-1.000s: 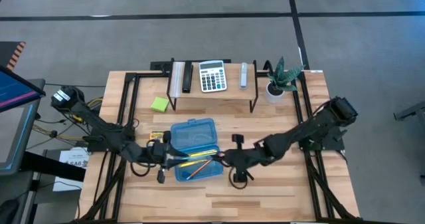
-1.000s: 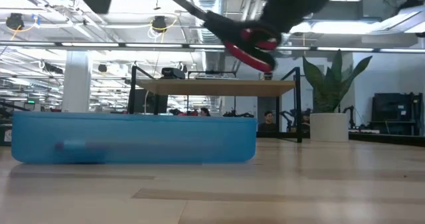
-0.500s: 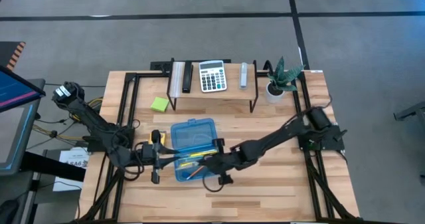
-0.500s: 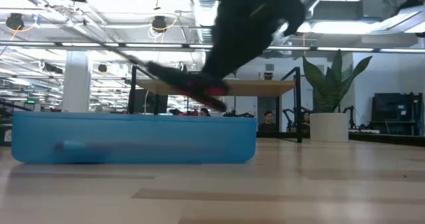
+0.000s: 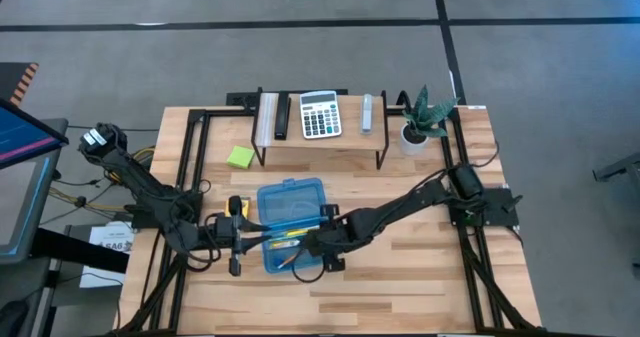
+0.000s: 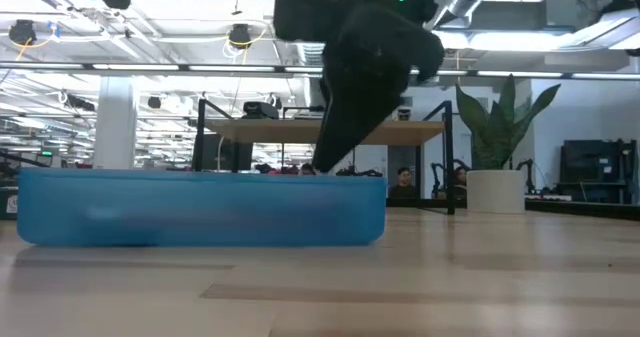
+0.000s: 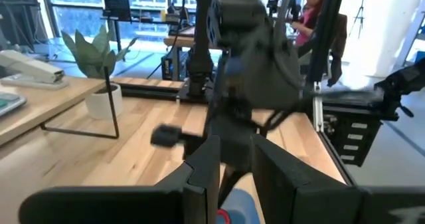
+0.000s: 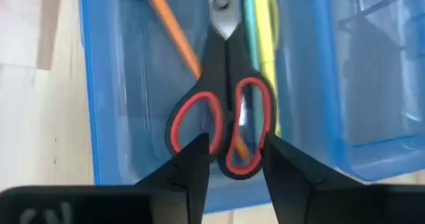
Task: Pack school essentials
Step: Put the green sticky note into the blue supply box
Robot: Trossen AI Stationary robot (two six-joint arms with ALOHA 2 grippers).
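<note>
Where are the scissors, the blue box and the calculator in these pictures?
scissors (image 8: 222, 127): right wrist view, on the black part between the two red-lined handle loops.
blue box (image 6: 200, 209): low view, on its front wall.
calculator (image 5: 320, 115): high view, on its keypad.

Low view: the translucent blue box (image 6: 200, 209) wall blurs its contents, none identifiable; the right arm (image 6: 365, 67) masks the shelf centre behind it. Right wrist view: scissors (image 8: 224, 117) blade tips cut off at frame edge; orange pencil (image 8: 174, 34) partly covered by the scissors.
</note>
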